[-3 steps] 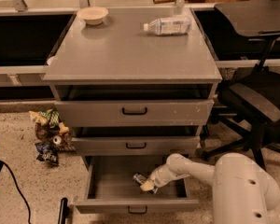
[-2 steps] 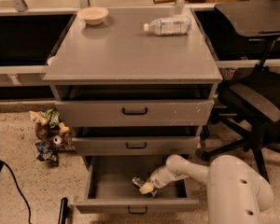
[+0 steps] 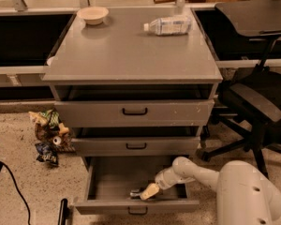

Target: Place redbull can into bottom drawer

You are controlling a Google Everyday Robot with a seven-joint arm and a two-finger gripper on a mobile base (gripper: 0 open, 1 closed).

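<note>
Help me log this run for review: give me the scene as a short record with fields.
claw: reaching down inside the open bottom drawer, near its front
redbull can: low in the bottom drawer, at the claw's tip; whether it is held cannot be told
bottom drawer: pulled out
cabinet top: bowl back left, plastic bottle lying on its side back right
floor, left of cabinet: snack wrappers
</note>
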